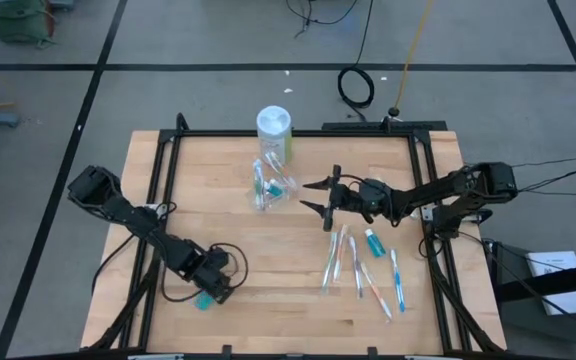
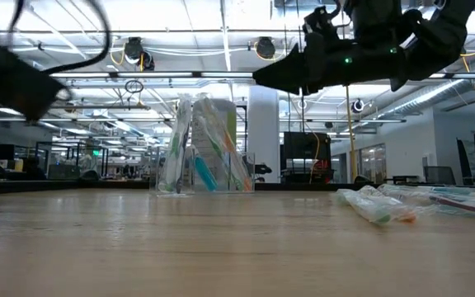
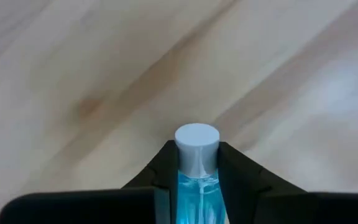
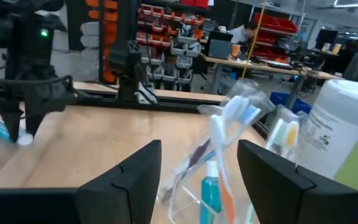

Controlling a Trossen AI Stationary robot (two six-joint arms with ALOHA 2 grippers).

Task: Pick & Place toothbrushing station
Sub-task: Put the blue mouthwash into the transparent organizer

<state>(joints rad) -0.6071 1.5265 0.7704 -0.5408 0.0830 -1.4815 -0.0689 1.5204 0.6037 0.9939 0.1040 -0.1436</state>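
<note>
The white canister [image 4: 347, 134] carried a green label, but its print was too small for me to read. My left wrist view showed a small blue tube with a white cap [image 3: 197, 144] between my left fingers [image 1: 211, 291], which held it near the tabletop's [image 1: 268, 250] near left edge. My right fingers [image 1: 320, 196] stood wide, just right of the clear toothbrushing station [image 1: 271, 184], not touching it. It stood with toothbrushes inside, just in front of the canister.

No legible text, seemingly.
</note>
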